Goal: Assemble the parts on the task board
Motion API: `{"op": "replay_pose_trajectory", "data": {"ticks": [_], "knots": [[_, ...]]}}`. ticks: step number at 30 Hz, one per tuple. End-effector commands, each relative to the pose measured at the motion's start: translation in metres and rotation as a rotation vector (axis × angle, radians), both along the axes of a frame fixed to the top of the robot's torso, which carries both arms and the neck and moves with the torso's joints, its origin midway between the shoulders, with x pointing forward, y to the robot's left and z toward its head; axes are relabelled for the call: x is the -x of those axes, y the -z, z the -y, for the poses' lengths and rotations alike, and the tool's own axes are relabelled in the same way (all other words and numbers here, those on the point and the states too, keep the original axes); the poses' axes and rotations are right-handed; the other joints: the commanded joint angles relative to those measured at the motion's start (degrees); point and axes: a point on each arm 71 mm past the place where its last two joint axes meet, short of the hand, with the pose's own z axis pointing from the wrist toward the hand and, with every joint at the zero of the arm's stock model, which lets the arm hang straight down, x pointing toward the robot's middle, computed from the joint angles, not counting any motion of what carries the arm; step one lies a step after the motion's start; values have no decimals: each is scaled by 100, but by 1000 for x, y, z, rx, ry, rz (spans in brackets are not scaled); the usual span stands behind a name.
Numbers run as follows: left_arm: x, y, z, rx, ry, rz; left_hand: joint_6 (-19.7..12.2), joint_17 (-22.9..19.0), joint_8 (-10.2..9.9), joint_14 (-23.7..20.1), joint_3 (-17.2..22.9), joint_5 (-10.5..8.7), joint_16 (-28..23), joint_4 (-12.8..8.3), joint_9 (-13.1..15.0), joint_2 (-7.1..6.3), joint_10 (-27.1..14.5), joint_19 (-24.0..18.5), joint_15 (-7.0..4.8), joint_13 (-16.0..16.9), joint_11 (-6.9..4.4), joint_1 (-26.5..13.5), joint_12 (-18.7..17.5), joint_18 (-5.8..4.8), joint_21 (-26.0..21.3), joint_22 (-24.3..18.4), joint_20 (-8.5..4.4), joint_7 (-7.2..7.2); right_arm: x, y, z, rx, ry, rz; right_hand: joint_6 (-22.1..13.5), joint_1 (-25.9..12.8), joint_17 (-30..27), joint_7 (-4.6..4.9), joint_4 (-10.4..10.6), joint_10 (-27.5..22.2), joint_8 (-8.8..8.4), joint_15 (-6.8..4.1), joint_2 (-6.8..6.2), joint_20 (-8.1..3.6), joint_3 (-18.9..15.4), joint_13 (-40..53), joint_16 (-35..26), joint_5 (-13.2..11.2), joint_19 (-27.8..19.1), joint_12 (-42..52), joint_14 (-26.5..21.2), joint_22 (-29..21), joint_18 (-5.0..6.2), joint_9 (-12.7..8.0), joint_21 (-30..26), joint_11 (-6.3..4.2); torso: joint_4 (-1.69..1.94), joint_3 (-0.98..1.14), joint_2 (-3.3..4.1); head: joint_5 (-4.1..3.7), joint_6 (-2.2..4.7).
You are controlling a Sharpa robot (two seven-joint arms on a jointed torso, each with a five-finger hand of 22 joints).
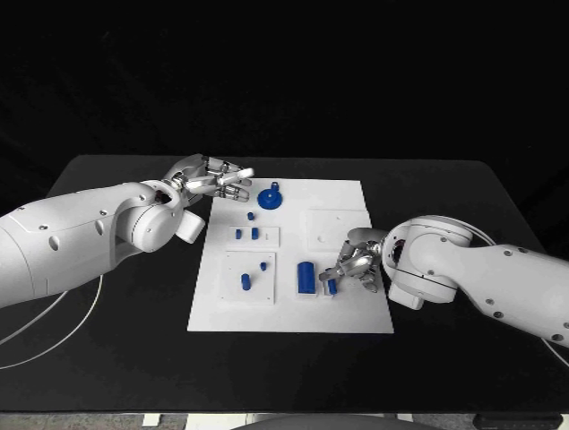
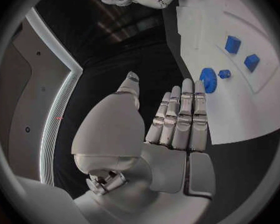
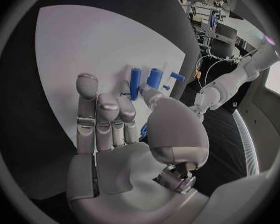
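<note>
Parts lie scattered over the white board (image 1: 349,313) in the middle of the black table (image 1: 465,197). A round blue disc (image 1: 271,199) sits at the board's far left, just right of the left hand (image 1: 211,184), which hovers at the board's far-left corner; its fingers (image 2: 180,117) lie straight and side by side with nothing in them, and the disc (image 2: 208,79) lies just past their tips. Two small blocks (image 1: 246,234) stand in a recess nearer the middle, and a peg (image 1: 245,281) stands on a plate on the near left. A tall cylinder (image 1: 305,278) stands near the board's right side, just left of the right hand (image 1: 357,264), whose fingers point down over the board. Whether that hand pinches the small blue piece (image 1: 332,287) beneath it cannot be told.
</note>
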Motion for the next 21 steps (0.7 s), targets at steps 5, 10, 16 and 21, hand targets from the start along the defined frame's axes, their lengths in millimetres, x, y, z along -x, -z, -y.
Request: {"op": "replay_pose_trajectory", "data": {"ticks": [5,10,16,21], "knots": [[0,-1,3,4,17,3,-42,-4,-10,-24,-1,-9,-8,26,-7,-8,-31,-12,20,2,2,3,12,-34,-1,-8,7,-10,9,15,0,59,-2,-75,-1,-47,19,20,315,-21,-30,-41,-231,-44,-69,-4,-19,-202,232,-18,4,0,-83,-15,-12,-4,-3,3,0,1,0],[0,-1,3,4,17,3,-42,-4,-10,-24,-1,-9,-8,26,-7,-8,-31,-12,20,2,2,3,12,-34,-1,-8,7,-10,10,14,-1,57,-7,-78,-1,-186,31,23,558,-16,-30,-46,-316,-54,-114,-1,-22,-209,233,-27,3,0,-95,-33,-11,-5,0,2,-1,2,-3],[0,-1,3,3,16,4,-42,-4,-10,-24,-1,-9,-8,26,-7,-8,-31,-12,20,2,2,3,12,-34,-1,-8,7,-10,12,14,-1,47,-13,-98,-10,-219,41,24,846,-13,-25,-50,-432,-62,-140,6,-47,-208,233,-53,7,-8,-105,-54,-27,-7,0,3,0,-1,-4],[0,-1,3,3,16,4,-42,-4,-10,-24,-1,-9,-8,26,-7,-8,-31,-12,20,2,2,3,12,-34,-1,-8,7,-10,14,13,0,43,-19,-102,-14,-211,48,23,905,-11,-28,-50,-437,-62,-244,12,-58,-208,233,-62,6,-6,-105,-57,-24,-7,-2,3,0,10,-7]]}}
